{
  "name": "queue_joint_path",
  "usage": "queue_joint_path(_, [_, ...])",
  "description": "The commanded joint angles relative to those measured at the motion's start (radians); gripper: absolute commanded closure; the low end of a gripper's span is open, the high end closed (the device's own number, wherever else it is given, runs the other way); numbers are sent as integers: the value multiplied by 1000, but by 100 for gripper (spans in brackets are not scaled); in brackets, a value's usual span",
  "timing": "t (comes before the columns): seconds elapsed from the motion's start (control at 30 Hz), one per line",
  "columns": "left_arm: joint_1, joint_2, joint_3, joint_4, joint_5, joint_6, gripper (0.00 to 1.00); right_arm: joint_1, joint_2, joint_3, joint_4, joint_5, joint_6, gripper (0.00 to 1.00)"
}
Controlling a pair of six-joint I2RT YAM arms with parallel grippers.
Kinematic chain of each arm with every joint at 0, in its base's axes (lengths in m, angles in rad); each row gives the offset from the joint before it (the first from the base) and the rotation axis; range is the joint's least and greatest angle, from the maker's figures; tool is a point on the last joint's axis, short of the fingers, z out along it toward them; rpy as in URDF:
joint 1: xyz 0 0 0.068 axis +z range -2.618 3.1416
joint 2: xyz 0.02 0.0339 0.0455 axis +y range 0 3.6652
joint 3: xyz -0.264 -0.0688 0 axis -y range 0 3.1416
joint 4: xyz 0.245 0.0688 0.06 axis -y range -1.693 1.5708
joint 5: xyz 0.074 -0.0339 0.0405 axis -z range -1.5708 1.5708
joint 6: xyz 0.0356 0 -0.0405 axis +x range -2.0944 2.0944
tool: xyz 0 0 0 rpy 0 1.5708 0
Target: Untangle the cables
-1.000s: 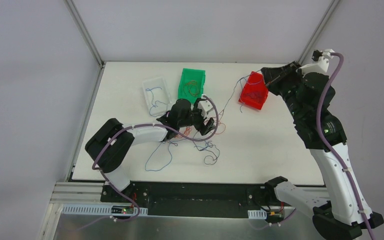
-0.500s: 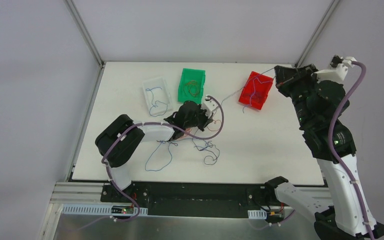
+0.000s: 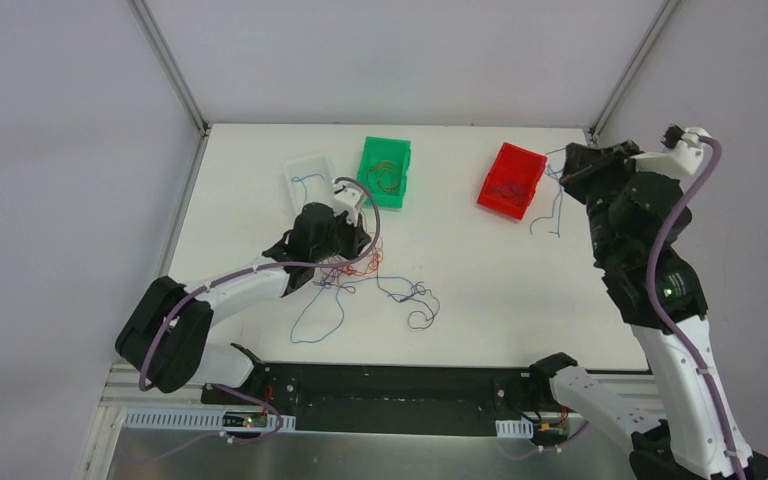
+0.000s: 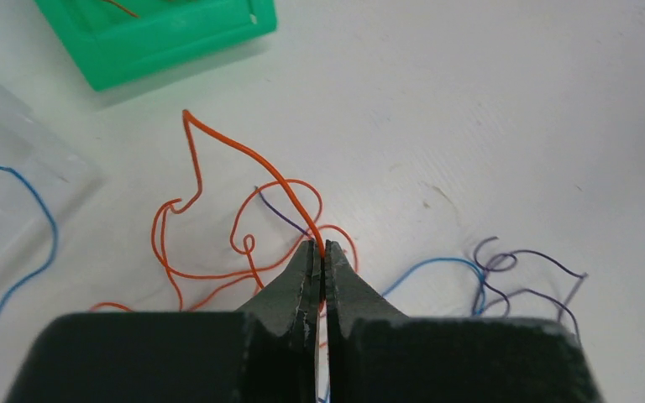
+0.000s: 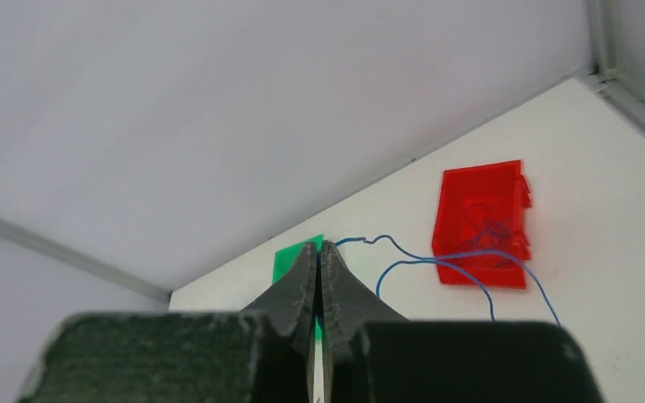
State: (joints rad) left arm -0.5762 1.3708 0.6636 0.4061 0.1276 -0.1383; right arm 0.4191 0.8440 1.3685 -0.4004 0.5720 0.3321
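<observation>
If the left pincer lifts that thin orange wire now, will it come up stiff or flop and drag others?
The thin orange wire will probably flop: it lies in loose loops, though its sharp kink suggests some springiness. Hair-thin in the shut left pincer, it may slip out. A thin purple wire crosses its loops, so neighbours may drag along.

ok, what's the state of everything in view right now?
left gripper: shut on orange wire
right gripper: shut on blue wire
red bin: upright, dark wires inside
green bin: upright, orange wires inside
clear bin: upright, blue wire inside
loose wires: tangled
</observation>
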Motion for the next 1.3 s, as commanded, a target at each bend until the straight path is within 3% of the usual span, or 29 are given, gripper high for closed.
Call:
queue_joint_path(0.0, [-30, -69, -52, 13, 152, -117, 100, -3, 107, 70, 6, -365, -15, 100])
queue_joint_path(0.13, [-54, -195, -129, -34, 128, -139, 100, -3, 212, 95, 58, -629, 20, 100])
queue_joint_path(0.3, [-56, -409, -197, -252, 3, -211, 99, 25, 383, 106, 220, -802, 86, 100])
queue_joint_path(0.6, [-56, -745, -234, -587, -289, -320, 100, 206, 764, 309, 435, -791, 111, 100])
queue_joint_path(0.83, [-53, -873, -232, -736, -449, -389, 100, 270, 1025, 535, 502, -790, 144, 100])
queue_joint_path(1.27, [-54, -929, -219, -777, -487, -367, 100, 315, 1359, 858, 495, -700, 132, 100])
